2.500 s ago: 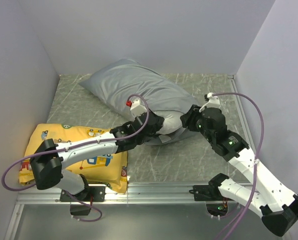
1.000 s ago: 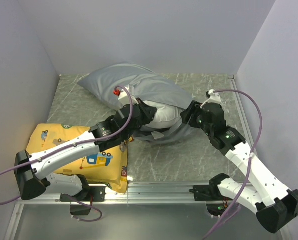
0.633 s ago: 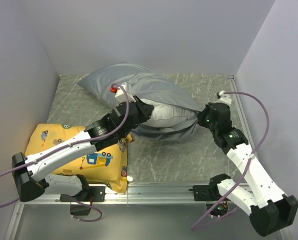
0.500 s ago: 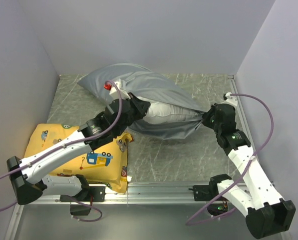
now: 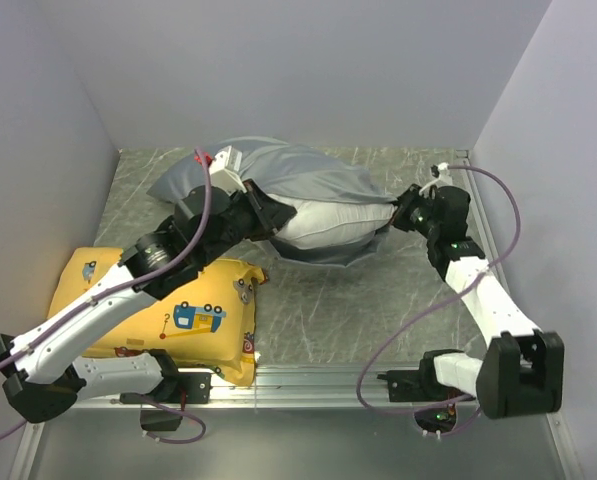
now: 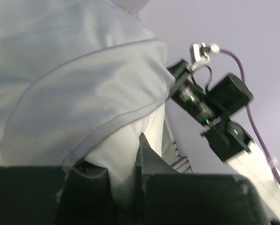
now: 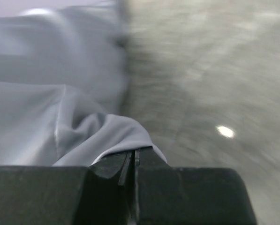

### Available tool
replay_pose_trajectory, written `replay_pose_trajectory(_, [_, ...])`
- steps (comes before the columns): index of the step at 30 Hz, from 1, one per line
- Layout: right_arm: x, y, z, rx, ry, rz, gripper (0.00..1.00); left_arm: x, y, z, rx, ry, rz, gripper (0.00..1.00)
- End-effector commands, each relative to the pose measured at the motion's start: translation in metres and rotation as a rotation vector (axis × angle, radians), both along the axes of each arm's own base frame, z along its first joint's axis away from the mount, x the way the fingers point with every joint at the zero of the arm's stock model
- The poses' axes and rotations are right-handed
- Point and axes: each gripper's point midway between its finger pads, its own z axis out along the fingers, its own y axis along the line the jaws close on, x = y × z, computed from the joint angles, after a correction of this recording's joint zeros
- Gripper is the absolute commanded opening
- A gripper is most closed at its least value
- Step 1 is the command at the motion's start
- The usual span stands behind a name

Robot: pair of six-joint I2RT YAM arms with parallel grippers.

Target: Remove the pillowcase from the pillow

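The grey pillowcase [image 5: 318, 180] lies across the back of the table, stretched between my two grippers. The white pillow [image 5: 323, 222] shows out of its open front side. My left gripper [image 5: 268, 212] is shut on the white pillow; in the left wrist view the white fabric [image 6: 125, 159] is pinched between the dark fingers, with the grey case [image 6: 83, 93] bulging above. My right gripper [image 5: 403, 212] is shut on the grey pillowcase's right end; in the right wrist view the grey cloth [image 7: 116, 136] is folded over the closed fingertips [image 7: 135, 157].
A yellow cushion [image 5: 178, 310] with cartoon vehicles lies at the front left, under my left arm. White walls enclose the grey marbled table [image 5: 378, 300] on three sides. A metal rail [image 5: 318, 378] runs along the near edge.
My left gripper has pulled back and left with the pillow. My right gripper has swung toward the back right with the case's end. More white pillow shows.
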Motion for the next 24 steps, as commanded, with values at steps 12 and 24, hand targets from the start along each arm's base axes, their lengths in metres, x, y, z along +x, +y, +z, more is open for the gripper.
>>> replay_pose_trajectory(12, [0.018,0.076,0.054,0.287,-0.251,0.516,0.29,-0.069,-0.014,0.062,-0.137,-0.150,-0.478,0.01])
replay_pose_trajectory(24, [0.038,0.054,0.040,0.158,-0.208,0.376,0.62,-0.103,-0.017,-0.030,-0.047,-0.035,-0.698,0.00])
